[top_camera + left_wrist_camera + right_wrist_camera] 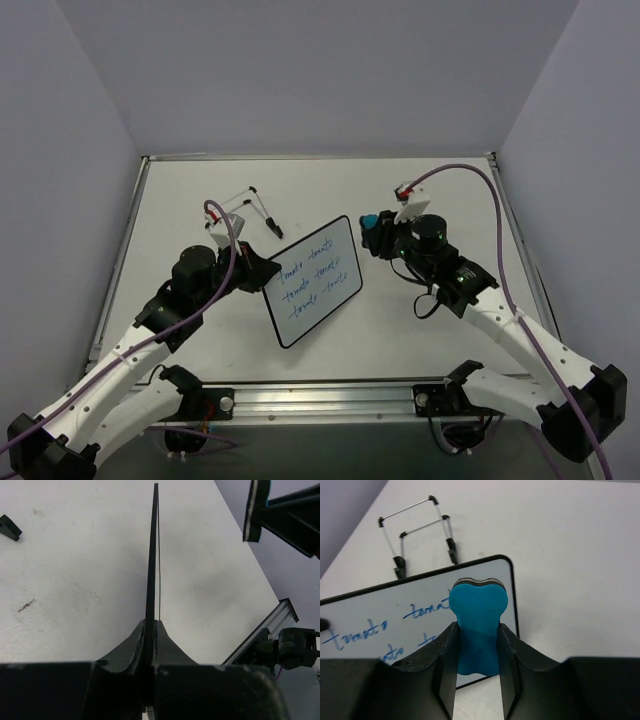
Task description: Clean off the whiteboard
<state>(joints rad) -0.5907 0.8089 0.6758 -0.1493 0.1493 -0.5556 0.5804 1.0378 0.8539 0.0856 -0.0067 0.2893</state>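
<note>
The whiteboard (312, 282) has a thin black frame and three lines of blue handwriting, and is held slanted in the air over mid-table. My left gripper (262, 272) is shut on its left edge. In the left wrist view the whiteboard (151, 555) runs edge-on out of the left gripper (151, 626). My right gripper (373, 234) is shut on a blue eraser (371, 221) at the board's far right corner. In the right wrist view the eraser (478, 615) stands between the fingers of the right gripper (477, 630), over the corner of the whiteboard (395, 612). Whether it touches the board I cannot tell.
A small wire stand (245, 205) with black feet lies on the table behind the board, and shows as the stand (420, 530) in the right wrist view. An aluminium rail (320, 398) runs along the near table edge. Grey walls close in the back and sides.
</note>
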